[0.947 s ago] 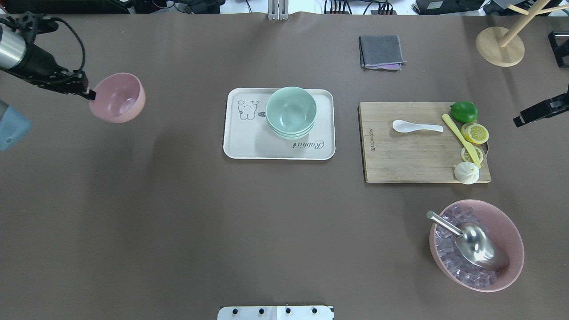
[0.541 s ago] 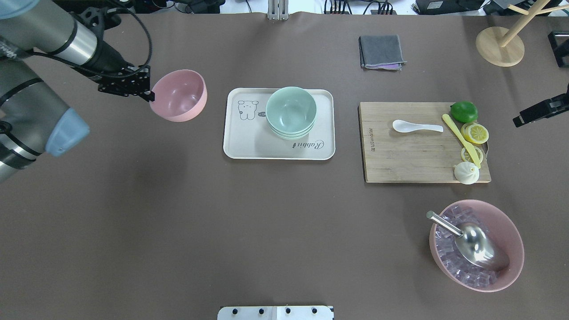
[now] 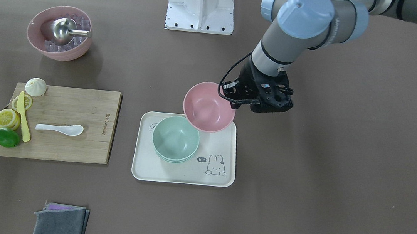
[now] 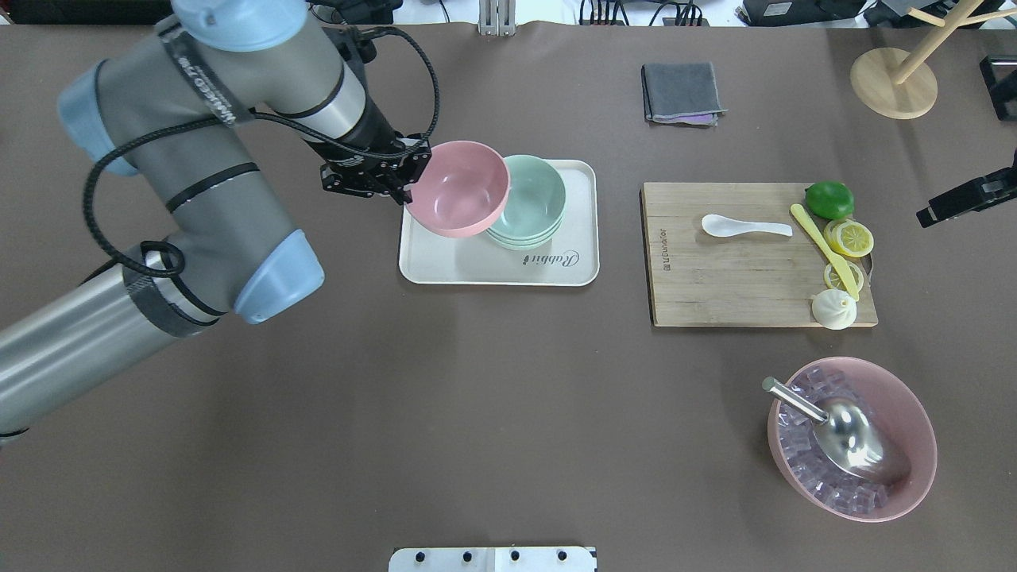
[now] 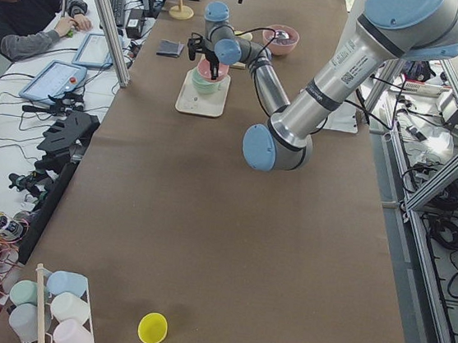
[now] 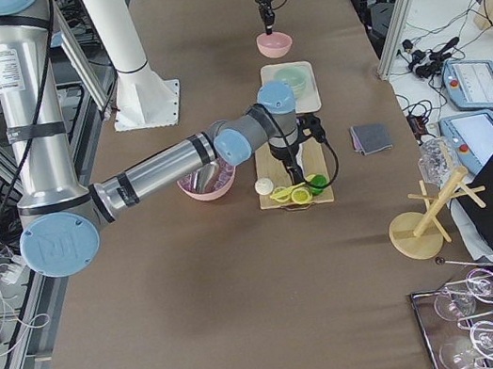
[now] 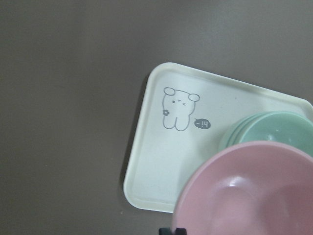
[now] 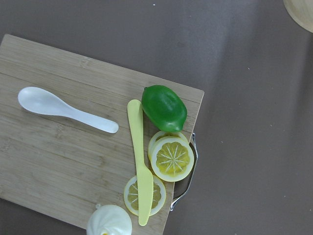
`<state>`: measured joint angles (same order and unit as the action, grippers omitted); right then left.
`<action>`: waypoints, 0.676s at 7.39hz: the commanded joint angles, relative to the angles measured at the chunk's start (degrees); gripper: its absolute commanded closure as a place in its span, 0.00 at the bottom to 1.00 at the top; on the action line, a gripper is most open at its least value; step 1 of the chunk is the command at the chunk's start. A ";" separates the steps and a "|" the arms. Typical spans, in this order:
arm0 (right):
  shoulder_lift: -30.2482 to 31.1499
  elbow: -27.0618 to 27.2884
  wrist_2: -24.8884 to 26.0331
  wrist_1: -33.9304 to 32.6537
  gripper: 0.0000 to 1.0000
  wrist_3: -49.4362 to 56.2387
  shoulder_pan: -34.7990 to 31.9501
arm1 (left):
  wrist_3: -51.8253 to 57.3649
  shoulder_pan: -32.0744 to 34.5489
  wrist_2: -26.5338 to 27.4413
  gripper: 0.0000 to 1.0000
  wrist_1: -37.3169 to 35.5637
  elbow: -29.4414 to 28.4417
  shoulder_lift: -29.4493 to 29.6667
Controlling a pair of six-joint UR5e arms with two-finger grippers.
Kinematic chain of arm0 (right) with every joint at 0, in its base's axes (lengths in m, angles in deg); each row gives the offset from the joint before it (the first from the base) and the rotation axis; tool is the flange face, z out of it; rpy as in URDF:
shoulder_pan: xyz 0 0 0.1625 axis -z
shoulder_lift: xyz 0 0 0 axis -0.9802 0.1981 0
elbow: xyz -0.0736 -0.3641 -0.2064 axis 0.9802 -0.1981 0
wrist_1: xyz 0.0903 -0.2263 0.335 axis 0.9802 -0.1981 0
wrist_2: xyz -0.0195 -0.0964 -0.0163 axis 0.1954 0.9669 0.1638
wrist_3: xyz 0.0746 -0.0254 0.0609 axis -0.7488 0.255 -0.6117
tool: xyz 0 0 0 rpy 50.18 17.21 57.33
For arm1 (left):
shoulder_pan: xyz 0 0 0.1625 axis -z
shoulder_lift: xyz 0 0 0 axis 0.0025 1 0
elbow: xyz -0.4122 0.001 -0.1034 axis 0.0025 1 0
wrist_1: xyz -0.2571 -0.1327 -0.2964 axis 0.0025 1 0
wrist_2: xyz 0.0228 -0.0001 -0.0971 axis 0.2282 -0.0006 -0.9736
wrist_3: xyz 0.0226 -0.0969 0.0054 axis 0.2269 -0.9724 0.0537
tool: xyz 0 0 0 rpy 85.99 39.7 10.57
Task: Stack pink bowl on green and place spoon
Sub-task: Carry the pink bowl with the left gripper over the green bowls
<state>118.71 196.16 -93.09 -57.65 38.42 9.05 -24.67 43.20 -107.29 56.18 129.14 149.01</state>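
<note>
My left gripper (image 4: 407,191) is shut on the left rim of the small pink bowl (image 4: 461,188) and holds it upright above the white tray (image 4: 493,266). In the overhead view the bowl overlaps the left edge of the stacked green bowls (image 4: 540,202) that stand on the tray. The front view shows the pink bowl (image 3: 208,107) beside and above the green stack (image 3: 175,138). The left wrist view shows the pink bowl (image 7: 244,196) and the green bowls (image 7: 279,129). The white spoon (image 4: 745,227) lies on the cutting board (image 4: 715,278). My right gripper (image 4: 926,214) hovers past the board's right end; whether it is open is unclear.
The board also carries a lime (image 4: 829,199), lemon slices (image 4: 850,238), a yellow knife (image 4: 822,248) and a bun (image 4: 833,308). A large pink bowl (image 4: 914,413) with ice cubes and a metal scoop stands front right. A grey cloth (image 4: 682,93) and a wooden stand (image 4: 894,79) are at the back.
My left arm has carried the pink bowl rightward from the table's left side to over the tray, beside the green bowls. The right arm has not moved.
</note>
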 commanded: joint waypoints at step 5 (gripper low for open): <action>0.00 -0.06 0.01 0.00 0.00 0.00 0.00 | -3.95 -4.05 8.93 1.00 11.44 -18.71 8.94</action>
<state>118.66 196.11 -93.07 -57.64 38.42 9.05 -28.67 39.23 -99.58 65.09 112.73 157.75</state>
